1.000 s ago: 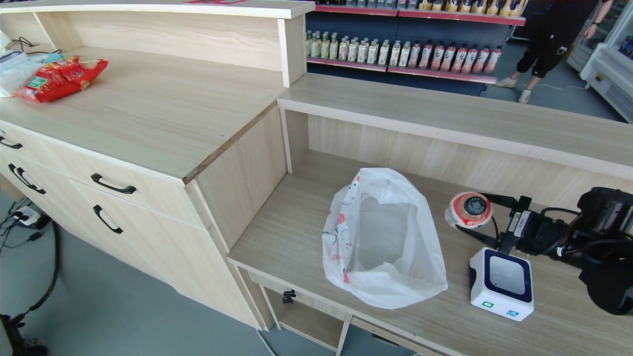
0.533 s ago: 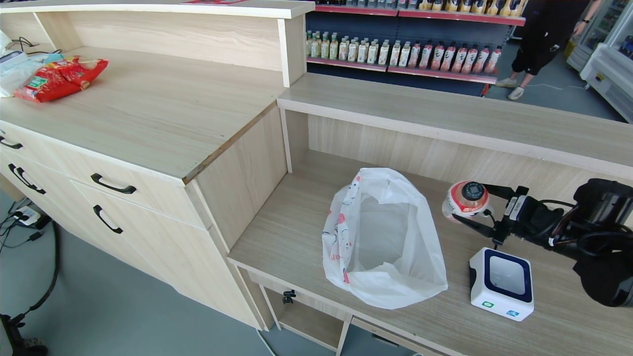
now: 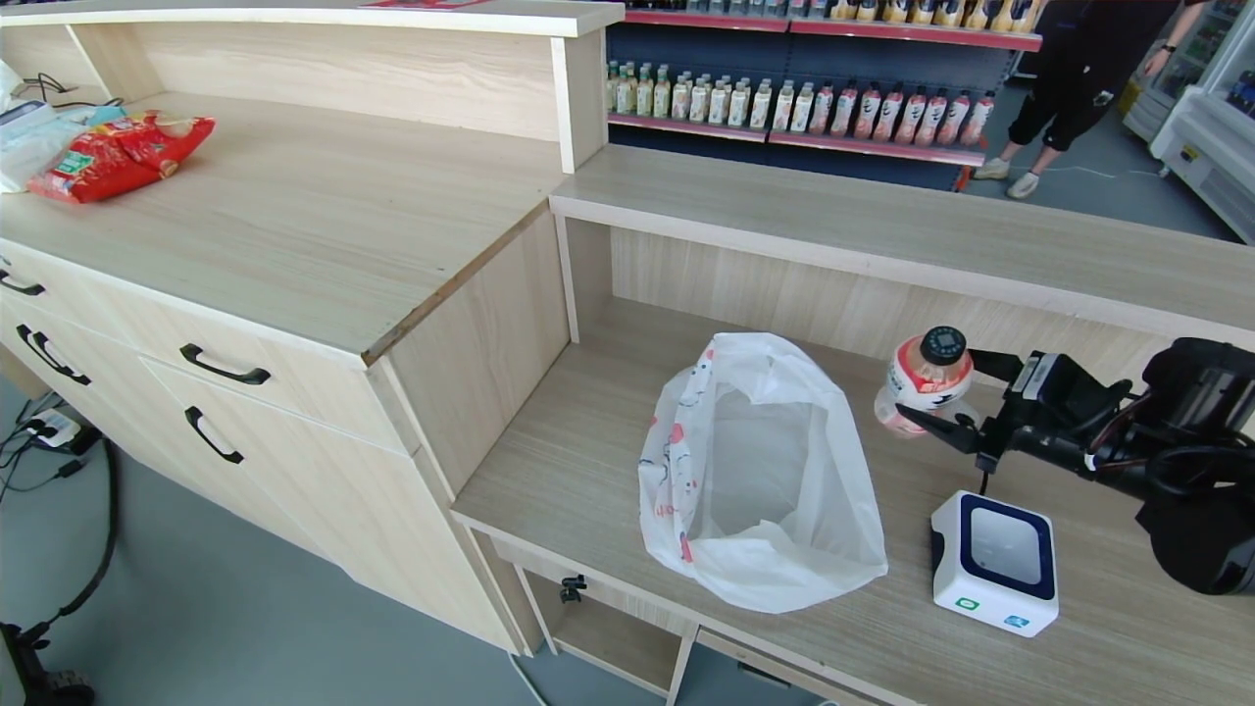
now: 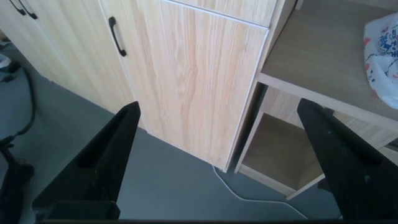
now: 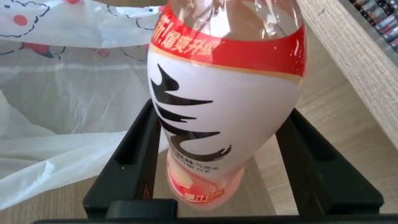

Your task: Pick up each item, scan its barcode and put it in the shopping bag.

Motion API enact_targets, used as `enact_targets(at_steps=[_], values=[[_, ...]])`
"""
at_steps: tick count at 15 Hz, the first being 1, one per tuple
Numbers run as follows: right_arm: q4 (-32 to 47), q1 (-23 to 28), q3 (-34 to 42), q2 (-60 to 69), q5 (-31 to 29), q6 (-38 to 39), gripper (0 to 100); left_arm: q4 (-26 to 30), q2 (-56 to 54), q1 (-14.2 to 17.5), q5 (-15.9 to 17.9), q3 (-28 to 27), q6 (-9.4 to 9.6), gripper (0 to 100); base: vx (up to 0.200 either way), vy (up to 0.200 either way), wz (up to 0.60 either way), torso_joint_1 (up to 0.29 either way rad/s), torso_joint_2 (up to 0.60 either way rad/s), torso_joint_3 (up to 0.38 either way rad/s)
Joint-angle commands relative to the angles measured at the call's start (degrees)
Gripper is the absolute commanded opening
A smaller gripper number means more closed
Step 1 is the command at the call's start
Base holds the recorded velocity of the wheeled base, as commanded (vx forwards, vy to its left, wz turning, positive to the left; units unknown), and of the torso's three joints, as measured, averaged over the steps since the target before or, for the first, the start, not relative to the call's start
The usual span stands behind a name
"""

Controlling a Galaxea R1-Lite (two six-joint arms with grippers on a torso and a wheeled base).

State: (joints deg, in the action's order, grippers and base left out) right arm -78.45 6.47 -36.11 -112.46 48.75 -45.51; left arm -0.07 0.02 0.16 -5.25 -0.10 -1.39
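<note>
The bottle (image 3: 923,378) is tipped more upright than before. It is clamped in the right pincer (image 3: 936,393), the bag (image 3: 765,490) just beside.

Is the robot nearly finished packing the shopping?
Not nearly. The bag looks empty, so nothing is packed yet. The right gripper holds a bottle up near the scanner, beside the bag; whether it has been scanned is not visible. The red snack packet on the high counter waits.
</note>
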Motion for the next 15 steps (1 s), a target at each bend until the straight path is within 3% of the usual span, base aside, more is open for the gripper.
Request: enact_targets(at_steps=[1, 5, 15], values=[[-0.04, 0.03, -0.89, 0.4, -0.94, 2.0, 0, -0.01, -0.02, 0.02, -0.02, 0.01, -0.02, 100, 0.0, 0.0, 0.0, 0.0, 0.0, 0.0], [-0.04, 0.03, -2.3, 1.89, -5.86, 12.72, 0, -0.01, -0.02, 0.02, -0.02, 0.01, -0.02, 100, 0.0, 0.0, 0.0, 0.0, 0.0, 0.0], [-0.04, 0.38, -2.83, 4.09, -11.84, 28.9, 0, -0.01, -0.02, 0.02, -0.02, 0.01, -0.02, 100, 0.0, 0.0, 0.0, 0.0, 0.0, 0.0]])
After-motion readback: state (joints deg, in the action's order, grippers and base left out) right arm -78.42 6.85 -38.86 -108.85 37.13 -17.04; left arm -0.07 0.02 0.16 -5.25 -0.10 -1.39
